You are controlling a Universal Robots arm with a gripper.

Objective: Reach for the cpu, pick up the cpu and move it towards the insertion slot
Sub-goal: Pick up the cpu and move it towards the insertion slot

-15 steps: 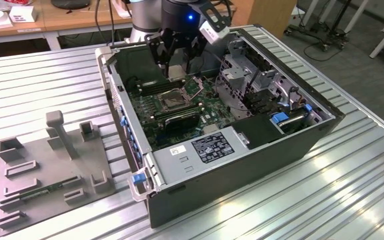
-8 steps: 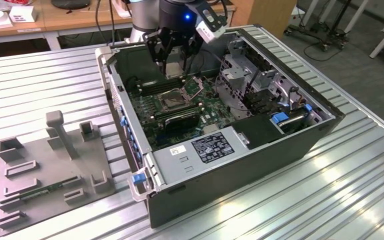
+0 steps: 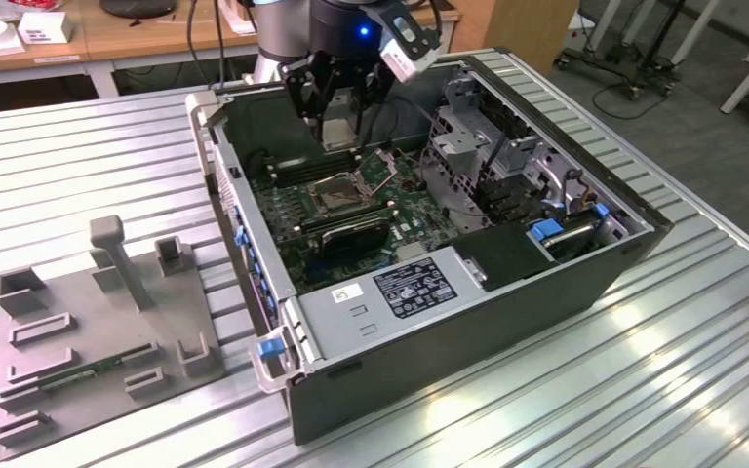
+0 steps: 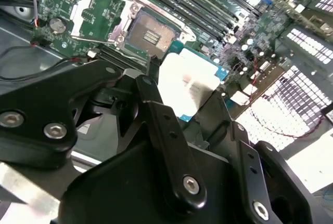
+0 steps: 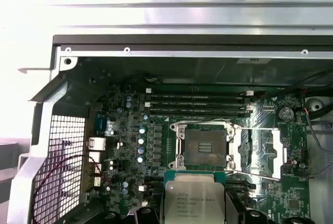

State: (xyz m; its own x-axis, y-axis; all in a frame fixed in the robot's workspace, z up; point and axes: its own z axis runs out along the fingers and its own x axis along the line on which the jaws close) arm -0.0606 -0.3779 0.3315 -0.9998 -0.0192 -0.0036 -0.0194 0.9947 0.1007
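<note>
We see the end effector clamped on the cpu, holding it in the air inside the open computer case, just short of the insertion slot. By our reading this is the carry step; closing the gap calls for squaring chip to frame. We count one cpu, one insertion slot with its silver frame swung open, and one grey holder on the desk.

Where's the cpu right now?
The cpu is held in the gripper above the motherboard inside the open case, just short of the insertion slot; in both wrist views it sits right beside the socket's silver frame.
</note>
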